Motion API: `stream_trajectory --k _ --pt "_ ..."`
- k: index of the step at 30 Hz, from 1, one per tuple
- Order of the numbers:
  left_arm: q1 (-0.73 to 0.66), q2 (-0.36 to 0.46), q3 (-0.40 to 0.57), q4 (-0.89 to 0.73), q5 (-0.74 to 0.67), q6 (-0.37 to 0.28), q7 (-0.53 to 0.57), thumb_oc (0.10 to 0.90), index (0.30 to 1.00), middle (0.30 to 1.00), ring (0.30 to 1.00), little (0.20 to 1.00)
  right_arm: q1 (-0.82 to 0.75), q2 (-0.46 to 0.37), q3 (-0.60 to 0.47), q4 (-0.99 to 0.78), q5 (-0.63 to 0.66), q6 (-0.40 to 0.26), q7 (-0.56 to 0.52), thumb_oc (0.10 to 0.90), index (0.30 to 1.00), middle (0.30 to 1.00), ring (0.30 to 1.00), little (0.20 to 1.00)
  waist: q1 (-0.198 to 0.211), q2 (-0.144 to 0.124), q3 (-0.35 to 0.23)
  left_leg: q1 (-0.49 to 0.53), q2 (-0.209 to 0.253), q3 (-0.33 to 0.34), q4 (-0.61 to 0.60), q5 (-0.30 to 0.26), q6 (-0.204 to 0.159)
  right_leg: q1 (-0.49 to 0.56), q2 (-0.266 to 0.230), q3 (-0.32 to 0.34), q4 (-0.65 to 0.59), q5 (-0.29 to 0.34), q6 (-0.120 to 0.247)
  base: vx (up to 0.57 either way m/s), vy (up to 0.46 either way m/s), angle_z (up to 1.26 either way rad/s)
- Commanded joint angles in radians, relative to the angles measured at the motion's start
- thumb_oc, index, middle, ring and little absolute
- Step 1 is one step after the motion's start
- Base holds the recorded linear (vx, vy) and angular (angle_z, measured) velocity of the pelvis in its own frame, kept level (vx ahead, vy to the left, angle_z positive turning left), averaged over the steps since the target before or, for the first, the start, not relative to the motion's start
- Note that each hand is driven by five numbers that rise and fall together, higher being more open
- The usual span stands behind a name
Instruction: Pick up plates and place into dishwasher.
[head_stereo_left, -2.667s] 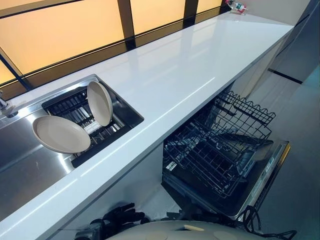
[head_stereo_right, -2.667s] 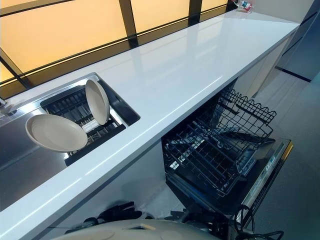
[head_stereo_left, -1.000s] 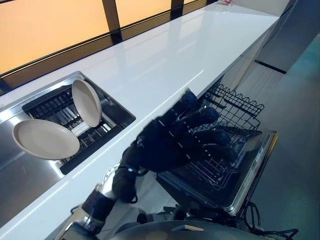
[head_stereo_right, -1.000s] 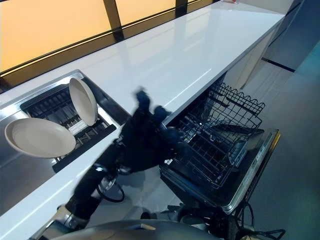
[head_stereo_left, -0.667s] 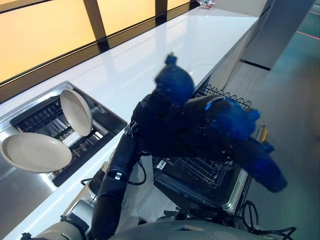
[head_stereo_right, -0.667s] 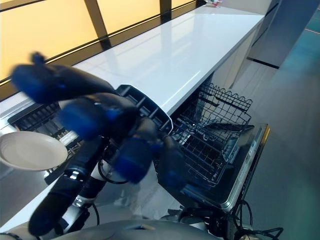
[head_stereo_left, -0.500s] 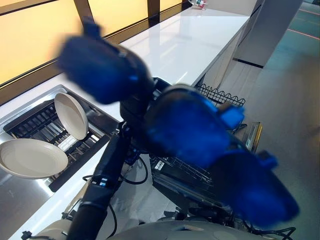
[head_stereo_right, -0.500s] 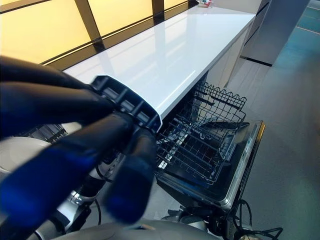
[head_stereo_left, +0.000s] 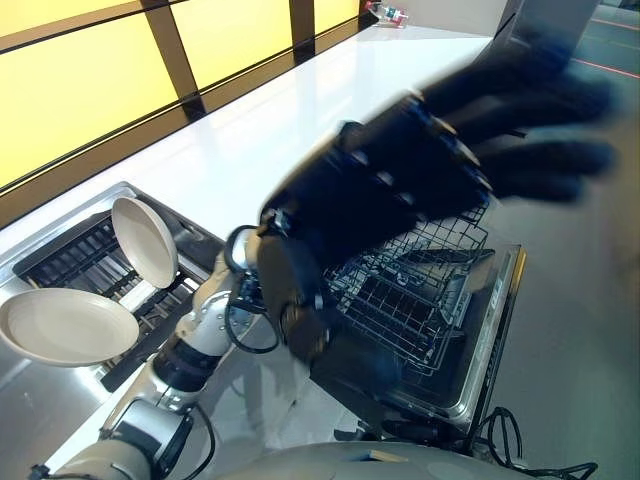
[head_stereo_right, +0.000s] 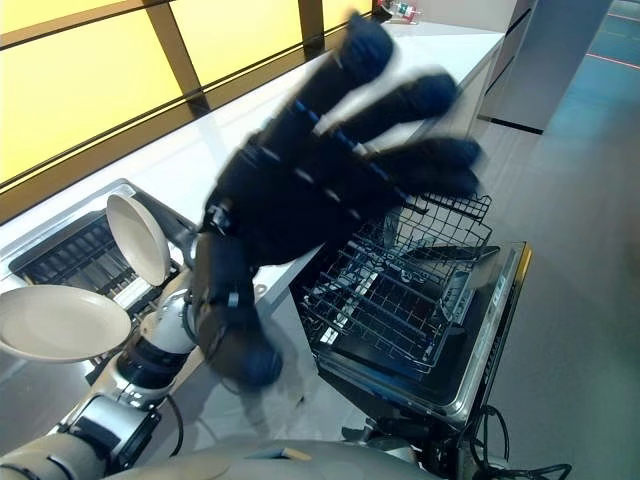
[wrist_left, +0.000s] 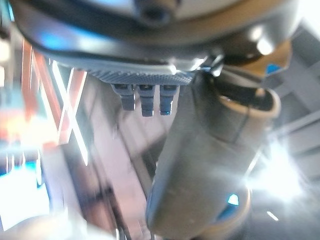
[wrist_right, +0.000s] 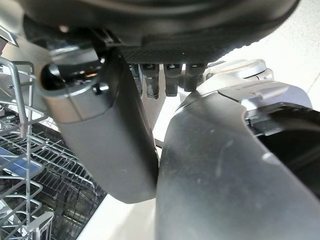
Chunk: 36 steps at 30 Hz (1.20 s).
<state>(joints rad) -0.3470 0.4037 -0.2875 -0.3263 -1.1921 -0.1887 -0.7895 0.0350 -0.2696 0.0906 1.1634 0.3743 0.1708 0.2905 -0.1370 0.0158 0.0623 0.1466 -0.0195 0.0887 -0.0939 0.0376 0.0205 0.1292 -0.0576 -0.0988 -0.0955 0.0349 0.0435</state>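
My left hand (head_stereo_right: 300, 195) is mostly black, broad across the palm, with thick round-tipped fingers (head_stereo_right: 400, 100) that carry a bluish sheen. Just behind that hand the wrist narrows to a dark cuff. Further behind it, the left arm (head_stereo_left: 205, 325) is silver-grey, built of rounded segments with black rings between them. My right hand (wrist_right: 105, 130) is matte dark grey, with a smooth, blunt thumb and a finely ribbed patch on the palm.

Head stereo pair looks down from above onto white counter (head_stereo_left: 300, 110), sink (head_stereo_left: 30, 250) at left, open dishwasher (head_stereo_right: 420, 300) lower right; both eyes share all three, slightly offset. Left wrist view sits very close against its own hand, background blurred. Right wrist view, equally close, catches the dishwasher rack (wrist_right: 25, 170).
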Motion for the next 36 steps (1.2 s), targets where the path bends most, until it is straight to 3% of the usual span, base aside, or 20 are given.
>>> stream_trajectory --k 1,4,9,13,18,19,20,24,29,36 --pt "0.019 0.028 0.223 -0.052 0.055 -0.160 0.211 0.800 0.900 0.900 0.900 0.900 0.042 0.026 0.032 0.073 0.003 0.040 0.002 0.800 0.900 0.900 0.900 0.900 0.075 0.014 0.027 0.012 -0.060 -0.043 0.007 -0.116 0.025 0.015 0.072 -0.054 0.046 -0.092 -0.008 0.00 -0.017 0.24" --pt "0.064 0.062 0.336 -0.028 0.147 -0.180 0.324 0.800 0.900 0.900 0.900 0.900 0.039 0.025 0.029 0.102 0.024 0.020 0.008 0.800 0.900 0.900 0.900 0.900 0.111 0.014 0.022 0.010 -0.063 -0.070 0.007 -0.113 0.024 0.024 0.067 -0.081 0.045 -0.100 -0.011 0.02 -0.035 0.31" --pt "0.096 0.146 0.476 0.003 0.525 -0.263 0.578 0.800 0.900 0.900 0.900 0.900 0.029 0.018 0.017 0.129 0.011 0.011 0.027 0.800 0.900 0.900 0.900 0.900 0.151 0.013 0.013 0.001 -0.066 -0.103 0.007 -0.104 0.018 0.034 0.063 -0.112 0.043 -0.111 -0.015 0.03 -0.028 0.30" --pt "0.090 0.234 0.546 0.049 0.737 -0.248 0.724 0.800 0.900 0.900 0.900 0.900 0.027 0.010 0.019 0.143 0.005 0.006 0.036 0.800 0.900 0.900 0.900 0.900 0.164 0.016 0.007 -0.004 -0.065 -0.110 0.007 -0.100 0.013 0.035 0.062 -0.124 0.043 -0.116 -0.015 0.01 -0.008 0.15" --pt "0.106 0.412 0.623 0.183 1.032 -0.240 0.902 0.800 0.900 0.900 0.900 0.900 0.025 0.000 0.019 0.144 0.007 0.014 0.041 0.800 0.900 0.900 0.900 0.900 0.175 0.027 0.007 -0.005 -0.065 -0.110 0.007 -0.097 0.009 0.035 0.061 -0.131 0.047 -0.118 -0.013 0.00 -0.003 0.07" --pt "0.117 0.470 0.645 0.232 1.186 -0.225 0.990 0.800 0.900 0.900 0.900 0.900 0.022 -0.003 0.015 0.146 0.010 0.019 0.041 0.800 0.900 0.900 0.900 0.900 0.179 0.031 0.008 -0.006 -0.065 -0.110 0.007 -0.096 0.007 0.035 0.061 -0.133 0.046 -0.117 -0.012 0.00 0.000 0.00" --pt "0.125 0.497 0.652 0.259 1.251 -0.224 1.035 0.800 0.900 0.900 0.900 0.900 0.020 -0.003 0.013 0.148 0.009 0.019 0.040 0.800 0.900 0.900 0.900 0.900 0.180 0.032 0.007 -0.005 -0.065 -0.110 0.007 -0.096 0.006 0.036 0.060 -0.135 0.046 -0.117 -0.012 0.00 0.000 0.00" --pt "0.182 0.638 0.687 0.376 1.564 -0.128 1.177 0.800 0.900 0.900 0.900 0.900 0.010 -0.011 0.009 0.141 0.014 0.040 0.030 0.800 0.900 0.900 0.900 0.900 0.187 0.042 0.009 -0.004 -0.065 -0.105 0.007 -0.096 0.006 0.036 0.059 -0.140 0.048 -0.117 -0.010 0.00 0.000 0.00" --pt "0.246 0.773 0.707 0.469 1.731 -0.043 1.204 0.800 0.900 0.900 0.900 0.900 -0.007 -0.024 0.006 0.129 0.022 0.067 0.021 0.800 0.900 0.900 0.900 0.900 0.194 0.052 0.012 -0.001 -0.065 -0.104 0.007 -0.098 0.006 0.037 0.056 -0.146 0.052 -0.118 -0.007 0.00 0.007 0.06" --pt "0.290 0.899 0.697 0.539 1.928 0.001 1.161 0.800 0.900 0.900 0.900 0.900 -0.022 -0.038 0.007 0.120 0.028 0.086 0.025 0.800 0.900 0.900 0.900 0.900 0.201 0.064 0.013 0.003 -0.066 -0.110 0.007 -0.099 0.006 0.038 0.051 -0.157 0.057 -0.117 0.000 0.00 -0.003 0.06"
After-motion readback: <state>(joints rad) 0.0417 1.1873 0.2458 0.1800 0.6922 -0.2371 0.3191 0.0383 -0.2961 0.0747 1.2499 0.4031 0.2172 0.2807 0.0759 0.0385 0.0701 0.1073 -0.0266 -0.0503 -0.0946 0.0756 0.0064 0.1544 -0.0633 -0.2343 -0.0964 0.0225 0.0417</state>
